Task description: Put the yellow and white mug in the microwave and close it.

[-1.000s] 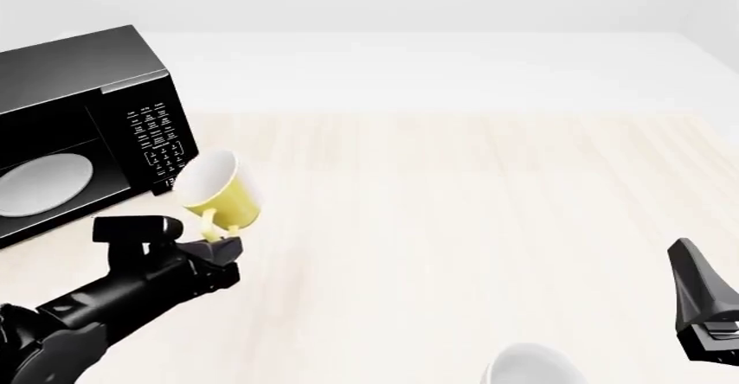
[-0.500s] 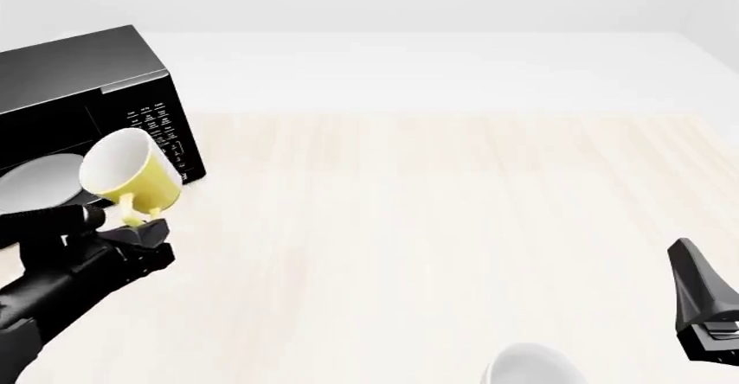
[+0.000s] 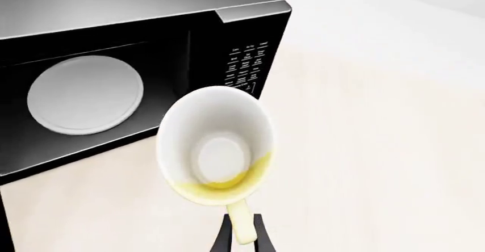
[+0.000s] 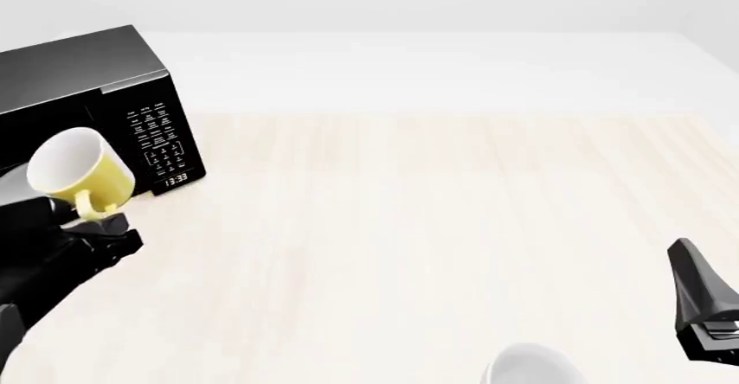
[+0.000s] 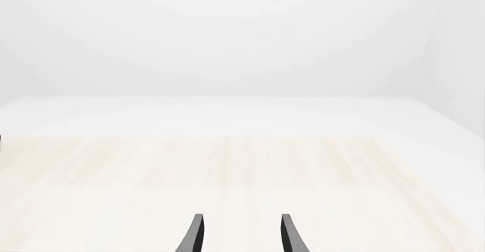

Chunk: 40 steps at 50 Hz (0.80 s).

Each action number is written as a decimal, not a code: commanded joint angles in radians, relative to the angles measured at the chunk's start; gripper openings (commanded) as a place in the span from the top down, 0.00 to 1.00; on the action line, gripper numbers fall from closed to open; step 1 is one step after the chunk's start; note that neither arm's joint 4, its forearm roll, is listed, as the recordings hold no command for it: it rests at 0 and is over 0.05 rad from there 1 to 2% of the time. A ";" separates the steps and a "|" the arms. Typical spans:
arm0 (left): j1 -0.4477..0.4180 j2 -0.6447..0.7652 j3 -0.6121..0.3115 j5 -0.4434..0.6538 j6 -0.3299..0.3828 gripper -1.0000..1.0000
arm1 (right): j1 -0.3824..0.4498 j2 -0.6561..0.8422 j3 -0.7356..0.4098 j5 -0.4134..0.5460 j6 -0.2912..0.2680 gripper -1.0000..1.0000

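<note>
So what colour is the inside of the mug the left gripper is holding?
White inside the yellow and white mug, with yellow showing at its lower rim and handle; the left wrist view shows it best.

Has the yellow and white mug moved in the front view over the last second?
Yes. Held by its handle in the left gripper, the yellow and white mug has travelled leftward, from beside the microwave button panel to in front of its open cavity.

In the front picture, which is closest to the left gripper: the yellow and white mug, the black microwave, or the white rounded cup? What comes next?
1. Yellow and white mug: held by its handle in the left gripper.
2. Black microwave: just behind it, far left.
3. White rounded cup: near edge, right of centre.
</note>
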 commanded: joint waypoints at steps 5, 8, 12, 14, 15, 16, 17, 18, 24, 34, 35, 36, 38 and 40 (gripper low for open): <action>0.080 0.069 -0.033 -0.039 0.005 1.00 | -0.002 0.003 0.001 -0.001 -0.003 0.00; 0.098 0.094 -0.048 -0.047 0.017 1.00 | -0.002 0.003 0.001 -0.001 -0.003 0.00; 0.133 0.145 -0.077 -0.065 0.023 1.00 | -0.002 0.003 0.001 -0.001 -0.003 0.00; 0.140 0.159 -0.091 -0.064 0.019 1.00 | -0.002 0.003 0.001 -0.001 -0.003 0.00; 0.144 0.162 -0.095 -0.065 0.020 1.00 | -0.002 0.003 0.001 -0.001 -0.003 0.00; 0.148 0.176 -0.103 -0.067 0.017 1.00 | -0.002 0.003 0.001 -0.001 -0.003 0.00; 0.154 0.183 -0.108 -0.069 0.018 1.00 | -0.002 0.003 0.001 -0.001 -0.003 0.00; 0.162 0.194 -0.115 -0.071 0.016 1.00 | -0.002 0.003 0.001 -0.001 -0.003 0.00; 0.193 0.262 -0.147 -0.091 0.014 1.00 | -0.002 0.003 0.001 -0.001 -0.003 0.00; 0.232 0.357 -0.190 -0.122 0.026 1.00 | -0.002 0.003 0.001 -0.001 -0.003 0.00; 0.237 0.363 -0.192 -0.124 0.026 1.00 | -0.002 0.003 0.001 -0.001 -0.003 0.00; 0.238 0.371 -0.196 -0.127 0.026 1.00 | -0.002 0.003 0.001 -0.001 -0.003 0.00; 0.243 0.395 -0.205 -0.135 0.029 1.00 | -0.002 0.003 0.001 -0.001 -0.003 0.00; 0.250 0.411 -0.211 -0.139 0.030 1.00 | -0.002 0.003 0.001 -0.001 -0.003 0.00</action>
